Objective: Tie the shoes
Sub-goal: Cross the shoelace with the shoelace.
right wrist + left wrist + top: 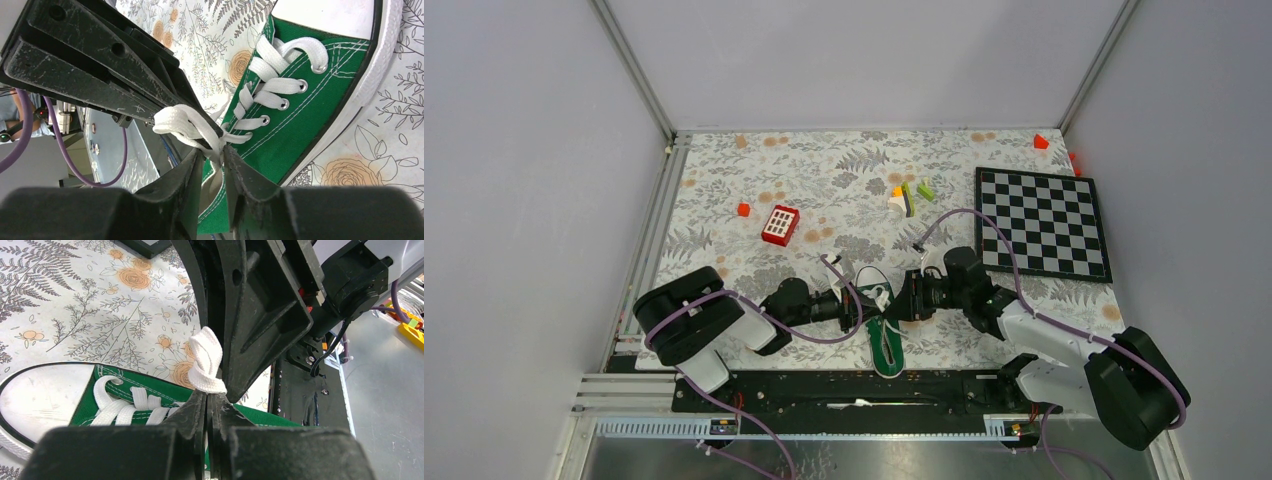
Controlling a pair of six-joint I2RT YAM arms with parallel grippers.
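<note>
The green sneaker [885, 345] lies between the two arms near the table's front edge, its white toe cap pointing away from me. My left gripper [862, 306] is shut on a loop of white lace [205, 360] just above the shoe [125, 385]; its tips [207, 396] meet on the lace. From the other side my right gripper [903, 302] reaches in. Its narrow jaws [212, 156] pinch a white lace strand [182, 122] over the shoe's tongue [310, 115]. The two grippers nearly touch.
A red-and-white keypad block [780, 224] lies further back on the floral cloth. A chessboard [1042, 222] lies at the right, small coloured blocks [911, 195] sit near the middle, and red pieces [743, 209] are scattered. A black rail [854, 385] runs along the front.
</note>
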